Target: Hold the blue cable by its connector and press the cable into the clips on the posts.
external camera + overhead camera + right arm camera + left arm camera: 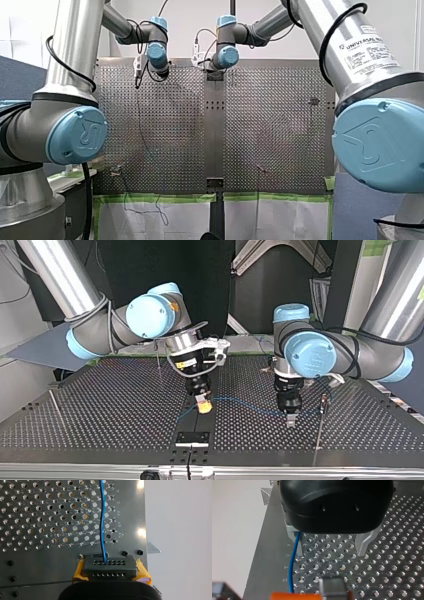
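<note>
Presently: our yellow-padded right gripper, clamped on the grey many-holed connector; thin blue cable stretched across the perforated metal counter, passing our left gripper, fingers apart.

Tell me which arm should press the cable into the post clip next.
Left, probably. My left gripper is open, the blue cable passing one finger, and stands beside the post. My right gripper is shut on the connector, farther from that post.
</note>
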You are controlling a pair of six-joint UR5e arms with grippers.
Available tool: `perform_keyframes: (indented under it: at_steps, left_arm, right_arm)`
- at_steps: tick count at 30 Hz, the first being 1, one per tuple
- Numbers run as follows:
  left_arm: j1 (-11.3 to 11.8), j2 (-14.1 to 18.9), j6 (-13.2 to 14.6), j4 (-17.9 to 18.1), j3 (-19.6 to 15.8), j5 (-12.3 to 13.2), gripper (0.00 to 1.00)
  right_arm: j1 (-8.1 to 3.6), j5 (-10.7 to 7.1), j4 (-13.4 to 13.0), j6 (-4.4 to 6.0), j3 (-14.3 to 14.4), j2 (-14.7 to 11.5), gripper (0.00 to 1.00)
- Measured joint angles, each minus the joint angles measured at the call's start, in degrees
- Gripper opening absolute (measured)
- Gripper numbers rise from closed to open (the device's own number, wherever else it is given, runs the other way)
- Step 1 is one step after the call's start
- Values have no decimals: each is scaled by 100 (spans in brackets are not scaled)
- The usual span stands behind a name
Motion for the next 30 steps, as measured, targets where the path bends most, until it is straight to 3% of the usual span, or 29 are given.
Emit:
perform_keyframes:
  at_steps: [12, 13, 14, 15, 16, 17, 18, 19, 20, 21, 30]
  left_arm:
    - [-22, 3, 138, -66, 3, -8, 100]
    - [-26, 6, 141, -65, 3, -8, 85]
    - [-30, 6, 142, -66, 3, -9, 85]
    - [-35, 7, 141, -64, 3, -8, 79]
    - [-39, 8, 140, -62, 3, -8, 51]
    - [-42, 8, 140, -59, 3, -6, 51]
    - [-46, 9, 139, -53, 3, -5, 25]
    - [-48, 10, 136, -48, 3, -7, 11]
    - [-51, 13, 132, -43, 3, -9, 11]
    - [-55, 16, 128, -39, 3, -11, 0]
    - [-101, 31, 53, -39, 0, -332, 0]
  right_arm:
    - [5, 4, 58, -18, 3, 0, 0]
    - [5, 6, 61, -21, 3, 0, 0]
    - [5, 6, 63, -23, 3, 0, 0]
    - [5, 6, 67, -26, 3, 0, 0]
    - [5, 6, 69, -27, 3, 0, 0]
    - [5, 6, 72, -28, 3, 0, 0]
    - [5, 7, 74, -29, 3, 0, 0]
    - [5, 8, 75, -29, 4, 0, 0]
    - [5, 9, 75, -31, 4, 0, 0]
    - [5, 10, 78, -33, 3, 0, 0]
    - [-11, 17, 109, -42, 2, -1, 0]
